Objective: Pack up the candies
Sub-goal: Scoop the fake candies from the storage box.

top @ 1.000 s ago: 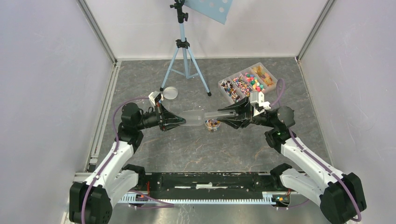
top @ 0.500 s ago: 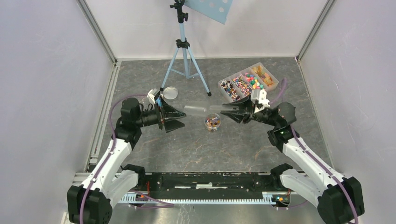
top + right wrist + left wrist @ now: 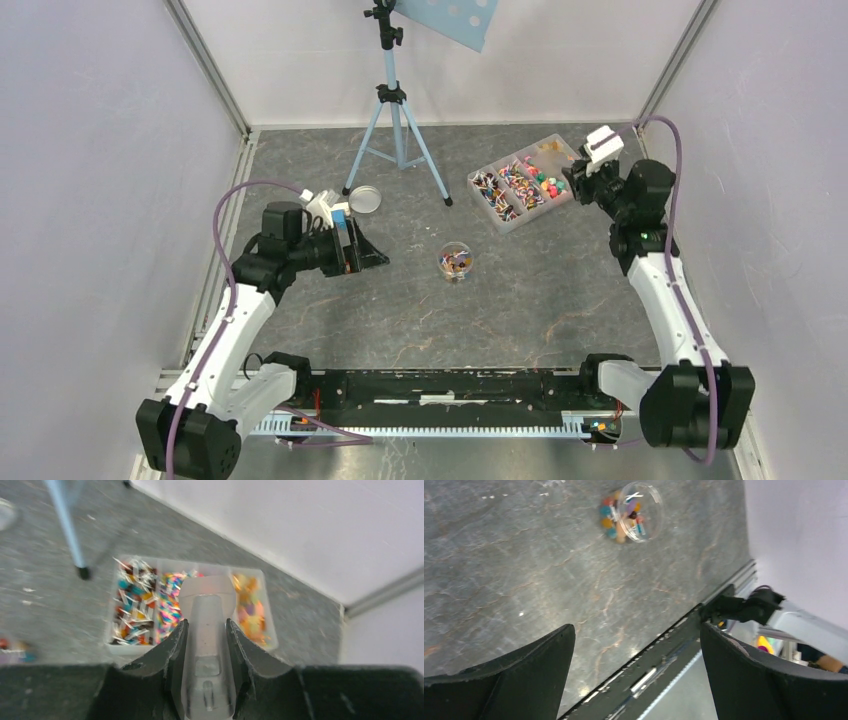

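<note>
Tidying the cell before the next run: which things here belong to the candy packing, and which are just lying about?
Job: candies, divided tray, clear scoop in the right gripper, small jar, round lid.
Lying about: blue tripod, perforated blue panel.

Plain pale walls (image 3: 90, 150) enclose a grey marbled floor (image 3: 500, 310). A blue tripod (image 3: 390, 95) stands at the far side, left of centre.
</note>
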Controlling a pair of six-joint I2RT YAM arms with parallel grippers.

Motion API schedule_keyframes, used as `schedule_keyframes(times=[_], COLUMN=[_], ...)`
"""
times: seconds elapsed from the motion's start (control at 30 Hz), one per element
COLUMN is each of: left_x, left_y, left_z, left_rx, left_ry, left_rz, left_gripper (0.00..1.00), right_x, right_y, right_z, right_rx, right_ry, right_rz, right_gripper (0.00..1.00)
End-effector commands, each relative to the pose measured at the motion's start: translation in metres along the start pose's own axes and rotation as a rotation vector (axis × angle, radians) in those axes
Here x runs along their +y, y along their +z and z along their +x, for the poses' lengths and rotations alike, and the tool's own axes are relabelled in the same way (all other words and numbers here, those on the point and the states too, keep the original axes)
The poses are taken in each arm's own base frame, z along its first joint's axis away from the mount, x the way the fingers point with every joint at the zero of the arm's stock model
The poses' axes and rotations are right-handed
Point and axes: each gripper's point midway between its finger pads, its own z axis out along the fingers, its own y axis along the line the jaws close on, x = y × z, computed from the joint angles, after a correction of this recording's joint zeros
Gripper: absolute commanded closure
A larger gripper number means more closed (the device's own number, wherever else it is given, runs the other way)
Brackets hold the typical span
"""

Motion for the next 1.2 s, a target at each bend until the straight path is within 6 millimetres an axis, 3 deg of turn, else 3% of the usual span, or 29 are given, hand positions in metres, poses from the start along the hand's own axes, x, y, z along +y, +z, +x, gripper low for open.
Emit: schedule_keyframes(times=[0.0,0.1,0.33,0.57,0.8,1.17], left_x=[0.023,0.026,0.03,0.034,0.038,0.04], left_y=[0.007,0.012,0.01,0.011,0.013,0.013], left_z=[0.004,0.01,0.015,0.015,0.016,0.016], left_rx=[-0.023,-0.011,-0.03,-0.02,-0.011,-0.012], left_ry=[0.126,0.108,0.108,0.1,0.092,0.087], left_rz=[-0.044,-0.023,-0.041,-0.06,-0.073,-0.087], left_gripper=[0.0,0.0,0.0,0.0,0.0,0.0], right_x=[-0.056,-0.08,-0.102,-0.104,-0.102,-0.101], right_y=[-0.003,0.001,0.022,0.042,0.061,0.043], right_z=[0.029,0.035,0.07,0.11,0.126,0.155], right_rx=[0.255,0.352,0.531,0.666,0.692,0.582], right_ry=[-0.11,-0.133,-0.164,-0.15,-0.113,0.002], right_rz=[0.188,0.233,0.204,0.103,0.037,0.068], right_gripper=[1.0,1.0,1.0,1.0,1.0,1.0])
